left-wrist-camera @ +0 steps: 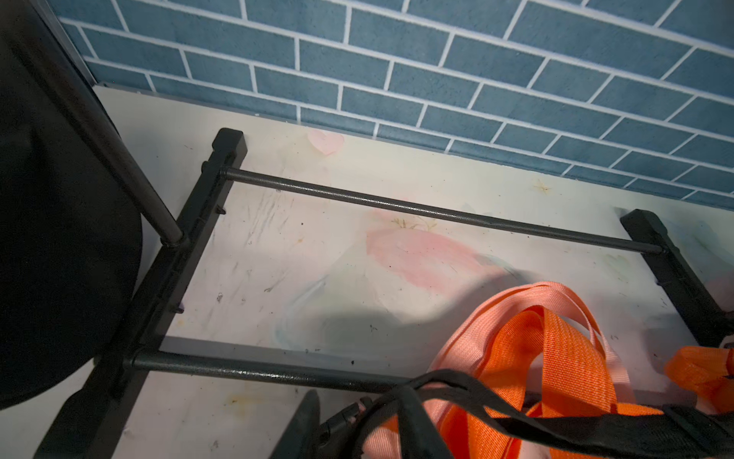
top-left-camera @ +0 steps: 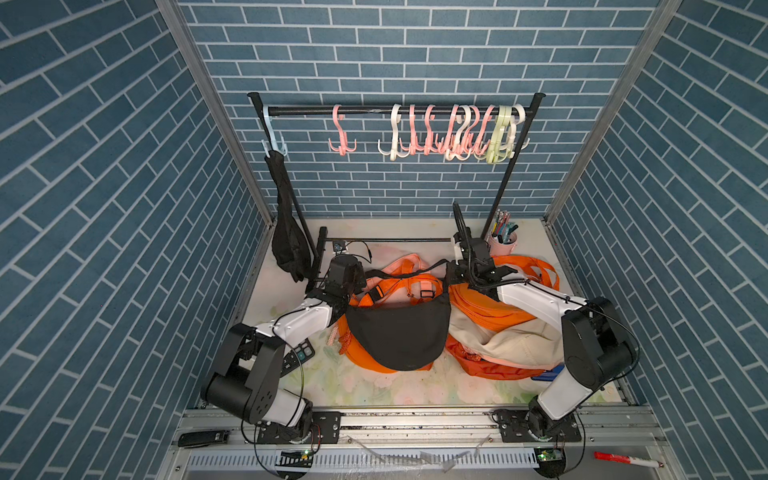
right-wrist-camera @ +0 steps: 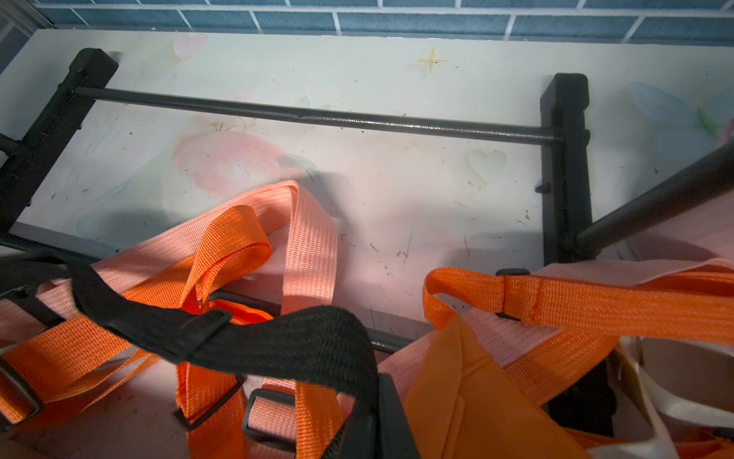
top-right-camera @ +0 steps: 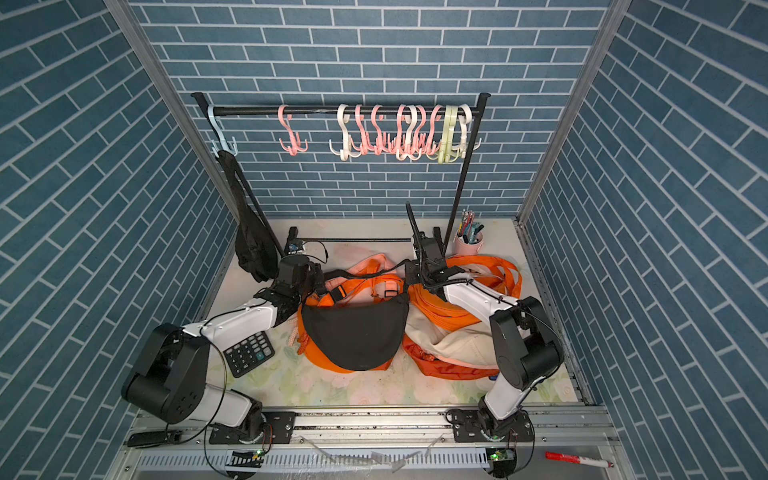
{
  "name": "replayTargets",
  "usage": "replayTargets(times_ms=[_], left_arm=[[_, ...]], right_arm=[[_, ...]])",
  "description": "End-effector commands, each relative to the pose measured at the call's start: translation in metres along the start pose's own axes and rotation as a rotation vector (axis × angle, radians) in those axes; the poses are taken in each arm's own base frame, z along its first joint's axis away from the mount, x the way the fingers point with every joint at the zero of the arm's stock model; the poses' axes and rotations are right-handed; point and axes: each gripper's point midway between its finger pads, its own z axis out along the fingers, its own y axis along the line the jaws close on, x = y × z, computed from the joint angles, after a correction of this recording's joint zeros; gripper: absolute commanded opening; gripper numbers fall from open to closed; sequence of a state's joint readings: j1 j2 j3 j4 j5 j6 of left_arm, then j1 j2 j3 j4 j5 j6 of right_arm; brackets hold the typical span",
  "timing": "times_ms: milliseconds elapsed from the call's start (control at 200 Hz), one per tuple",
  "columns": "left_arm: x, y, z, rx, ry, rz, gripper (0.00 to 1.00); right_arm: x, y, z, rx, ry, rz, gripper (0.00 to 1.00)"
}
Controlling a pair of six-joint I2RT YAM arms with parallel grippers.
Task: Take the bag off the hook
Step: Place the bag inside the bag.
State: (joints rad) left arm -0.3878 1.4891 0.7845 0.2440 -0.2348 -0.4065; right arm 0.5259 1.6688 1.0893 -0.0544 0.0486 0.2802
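The floral-print desk (top-left-camera: 374,388) is carrying plenty. Orange bags (top-left-camera: 478,306) are lying heaped between and below the left end effector (top-left-camera: 360,279) and the right end effector (top-left-camera: 451,274). The rack's black base (top-left-camera: 390,240) is standing just beyond both, a pink pen cup (top-left-camera: 502,243) is standing near the right one, and a calculator (top-right-camera: 248,353) is lying back under the left arm.

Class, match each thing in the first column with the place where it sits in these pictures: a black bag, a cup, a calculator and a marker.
Things:
1. crescent black bag
2. cup of pens
3. calculator
4. red marker

Places:
A. at the back, beside the rack
B. on the metal ledge in front
C. on top of the orange bags
D. on the table, by the left arm

Pairs: 1-C, 2-A, 3-D, 4-B
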Motion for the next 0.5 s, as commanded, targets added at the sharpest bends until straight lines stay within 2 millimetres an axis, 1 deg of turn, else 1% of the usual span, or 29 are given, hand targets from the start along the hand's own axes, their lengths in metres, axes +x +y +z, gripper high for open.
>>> replayTargets(times_ms=[0, 115, 175, 235, 330, 385, 445, 495], left_arm=[[-0.016, -0.005, 0.003, -0.008, -0.040, 0.009, 0.43], [-0.028, -0.008, 0.005, -0.018, -0.051, 0.029, 0.50], [-0.036, -0.011, 0.004, -0.020, -0.062, 0.031, 0.53], [-0.044, -0.012, 0.002, -0.020, -0.079, 0.031, 0.56], [-0.059, -0.015, -0.004, -0.016, -0.110, 0.028, 0.61], [-0.068, -0.017, -0.009, -0.010, -0.129, 0.027, 0.63], [-0.079, -0.020, -0.015, 0.000, -0.148, 0.033, 0.65], [-0.088, -0.022, -0.022, 0.006, -0.167, 0.041, 0.67]], right_arm=[[-0.009, -0.002, 0.007, 0.005, -0.018, -0.002, 0.16], [-0.014, -0.002, 0.010, -0.005, -0.019, 0.007, 0.40], [-0.016, -0.002, 0.010, -0.010, -0.023, 0.012, 0.49], [-0.018, -0.001, 0.010, -0.016, -0.028, 0.012, 0.54], [-0.025, 0.000, 0.008, -0.023, -0.040, 0.008, 0.60], [-0.028, 0.001, 0.006, -0.030, -0.044, 0.000, 0.63], [-0.033, 0.004, 0.003, -0.048, -0.047, -0.012, 0.64], [-0.037, 0.007, 0.000, -0.062, -0.052, -0.019, 0.69]])
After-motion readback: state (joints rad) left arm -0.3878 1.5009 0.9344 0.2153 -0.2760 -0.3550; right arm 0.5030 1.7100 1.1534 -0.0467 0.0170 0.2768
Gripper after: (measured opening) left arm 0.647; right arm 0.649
